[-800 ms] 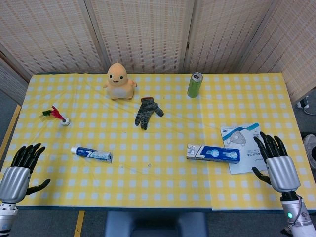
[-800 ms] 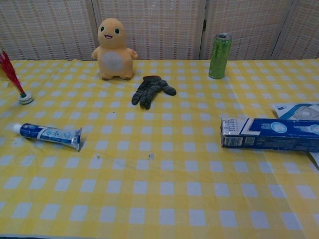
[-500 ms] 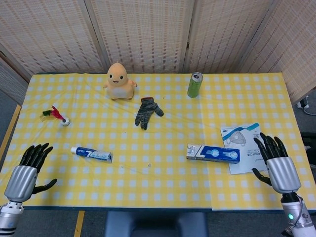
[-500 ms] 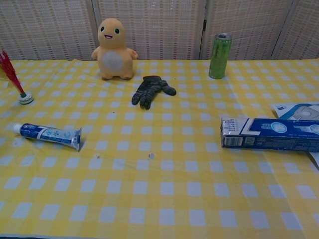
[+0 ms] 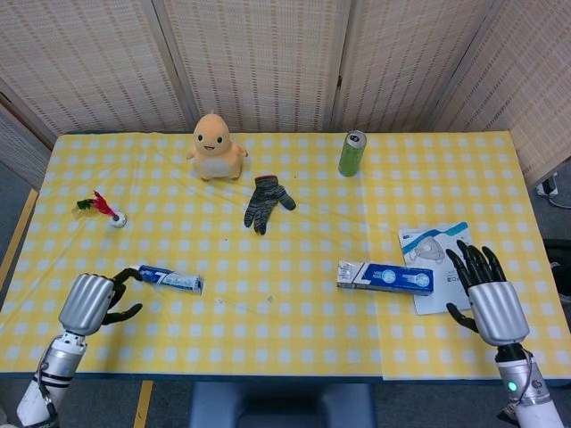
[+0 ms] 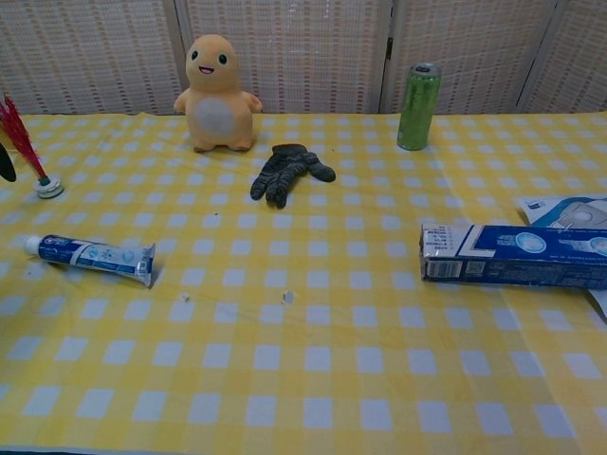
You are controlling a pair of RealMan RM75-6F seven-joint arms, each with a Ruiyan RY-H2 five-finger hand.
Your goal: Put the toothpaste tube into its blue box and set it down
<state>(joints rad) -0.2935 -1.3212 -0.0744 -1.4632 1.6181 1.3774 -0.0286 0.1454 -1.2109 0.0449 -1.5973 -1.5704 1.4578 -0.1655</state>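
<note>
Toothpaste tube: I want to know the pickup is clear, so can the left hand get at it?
Probably yes. The left hand hovers open by the cap end of the toothpaste tube, with only bare tablecloth around it.

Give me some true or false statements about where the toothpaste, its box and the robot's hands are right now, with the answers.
1. The toothpaste tube is inside the blue box. False: it lies on the table, well apart from the box.
2. The left hand is near the tube's cap end. True.
3. The right hand holds the blue box. False: it is open, beside the box.
4. The green can stands upright. True.
5. The dark glove lies on the box. False: it lies near the plush toy.
</note>
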